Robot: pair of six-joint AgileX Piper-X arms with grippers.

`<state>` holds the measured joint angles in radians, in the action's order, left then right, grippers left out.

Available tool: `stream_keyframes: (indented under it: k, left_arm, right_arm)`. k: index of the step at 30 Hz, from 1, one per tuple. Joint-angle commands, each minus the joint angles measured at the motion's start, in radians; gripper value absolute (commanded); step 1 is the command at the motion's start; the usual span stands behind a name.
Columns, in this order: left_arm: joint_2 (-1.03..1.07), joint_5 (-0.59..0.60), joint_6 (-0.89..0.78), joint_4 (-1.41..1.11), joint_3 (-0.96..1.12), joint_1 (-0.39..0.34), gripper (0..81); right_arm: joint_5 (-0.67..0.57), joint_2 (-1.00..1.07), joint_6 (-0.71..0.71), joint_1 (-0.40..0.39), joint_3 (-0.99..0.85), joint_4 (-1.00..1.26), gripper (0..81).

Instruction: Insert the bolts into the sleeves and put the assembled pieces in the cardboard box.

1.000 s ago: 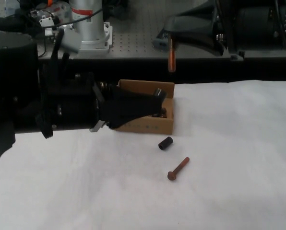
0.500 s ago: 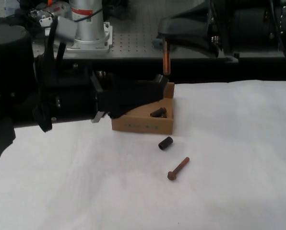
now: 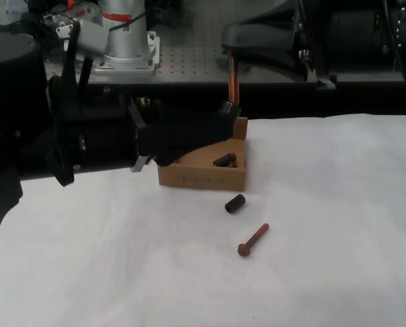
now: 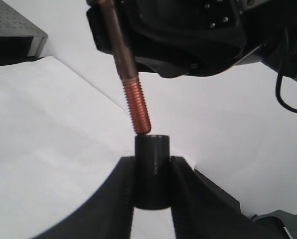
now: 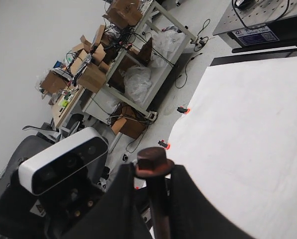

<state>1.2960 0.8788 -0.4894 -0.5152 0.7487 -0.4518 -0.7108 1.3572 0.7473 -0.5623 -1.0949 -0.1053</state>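
My left gripper (image 4: 152, 167) is shut on a short black sleeve (image 4: 151, 169), held mouth-up above the cardboard box (image 3: 203, 177). My right gripper (image 5: 152, 172) is shut on a copper bolt (image 4: 130, 82) just below its head (image 5: 153, 160). The bolt hangs thread-down, and its tip rests at the sleeve's mouth. In the high view the bolt (image 3: 233, 82) stands just above the left gripper (image 3: 227, 110) at the box's far right corner. A dark assembled piece (image 3: 224, 161) lies in the box. A loose sleeve (image 3: 235, 203) and a loose bolt (image 3: 253, 240) lie on the white cloth.
The white cloth (image 3: 339, 204) covers the bench to the right of and in front of the box. A perforated metal plate with a silver arm base (image 3: 125, 37) runs along the back. The bulky left arm (image 3: 60, 143) hangs over the bench's left side.
The left gripper has risen slightly with its sleeve. The right arm brought the bolt leftward and slightly down until its tip met the sleeve.
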Motion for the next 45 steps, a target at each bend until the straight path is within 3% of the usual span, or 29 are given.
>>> stream_keyframes:
  k: [1,22,45]
  left_arm:
    - [0.002,0.001,-0.009,-0.026,0.006,-0.001,0.6]
    - [0.002,-0.173,-0.005,-0.04,0.006,-0.001,0.6]
    - [0.002,-0.267,-0.005,-0.093,0.006,0.005,0.6]
  right_arm:
    - [-0.025,0.0,0.0,-0.011,-0.005,0.007,2.8]
    - [0.005,-0.03,-0.002,-0.009,-0.005,0.003,2.8]
    - [0.028,-0.035,-0.007,-0.009,-0.005,-0.024,2.8]
